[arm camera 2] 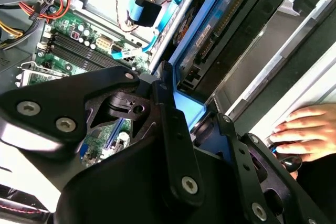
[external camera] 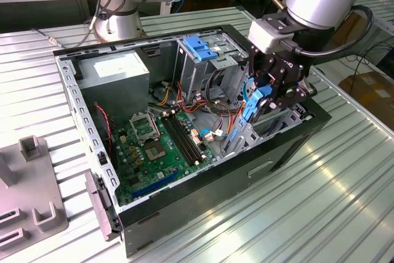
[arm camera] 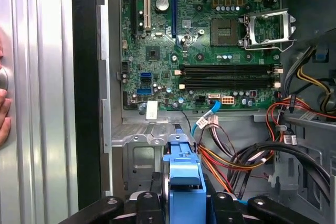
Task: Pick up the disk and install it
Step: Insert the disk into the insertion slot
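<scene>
My gripper (external camera: 263, 98) is shut on the disk (external camera: 251, 104), which hangs on edge with its blue bracket showing. It is held over the open computer case (external camera: 203, 192), inside the wall at the exterior view's right, beside the orange and red cables. In the first wrist view the blue bracket of the disk (arm camera: 184, 179) sits between the black fingers (arm camera: 144, 203), above a bare metal bay floor (arm camera: 137, 153). The second wrist view shows the disk (arm camera 2: 223, 32) edge-on, its connector side dark, running away from the fingers (arm camera 2: 173, 129).
A metal drive cage with a blue top (external camera: 200, 50) and a grey power supply box (external camera: 117, 75) stand at the case's back. The green motherboard (external camera: 157, 146) lies in the middle. A person's hand (arm camera 2: 304, 129) rests on the table outside the case. A grey fixture (external camera: 31, 192) sits at the left.
</scene>
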You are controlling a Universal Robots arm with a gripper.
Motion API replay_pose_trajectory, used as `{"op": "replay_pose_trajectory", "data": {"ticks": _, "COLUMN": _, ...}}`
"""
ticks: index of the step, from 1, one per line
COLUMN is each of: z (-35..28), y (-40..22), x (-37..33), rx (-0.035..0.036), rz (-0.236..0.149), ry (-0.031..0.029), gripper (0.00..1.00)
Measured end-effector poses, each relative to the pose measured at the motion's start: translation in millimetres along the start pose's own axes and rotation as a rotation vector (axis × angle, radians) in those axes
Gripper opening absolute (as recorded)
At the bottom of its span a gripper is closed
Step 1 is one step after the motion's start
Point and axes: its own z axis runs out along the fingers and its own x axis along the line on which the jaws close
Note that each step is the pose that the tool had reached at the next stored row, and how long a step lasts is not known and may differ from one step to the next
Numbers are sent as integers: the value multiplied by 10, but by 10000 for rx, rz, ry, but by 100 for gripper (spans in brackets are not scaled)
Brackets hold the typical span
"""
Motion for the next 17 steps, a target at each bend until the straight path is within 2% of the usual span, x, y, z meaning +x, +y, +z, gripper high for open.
{"op": "replay_pose_trajectory", "data": {"ticks": 12, "z": 14, "y": 0, "x": 0, "rx": 1, "rz": -1, "ry": 47, "gripper": 37}}
{"op": "replay_pose_trajectory", "data": {"ticks": 13, "z": 12, "y": 0, "x": 0, "rx": 0, "rz": -2, "ry": 56, "gripper": 38}}
{"op": "replay_pose_trajectory", "data": {"ticks": 14, "z": 13, "y": 0, "x": 0, "rx": 0, "rz": -1, "ry": 62, "gripper": 44}}
{"op": "replay_pose_trajectory", "data": {"ticks": 17, "z": 14, "y": 0, "x": 0, "rx": 0, "rz": -2, "ry": 74, "gripper": 44}}
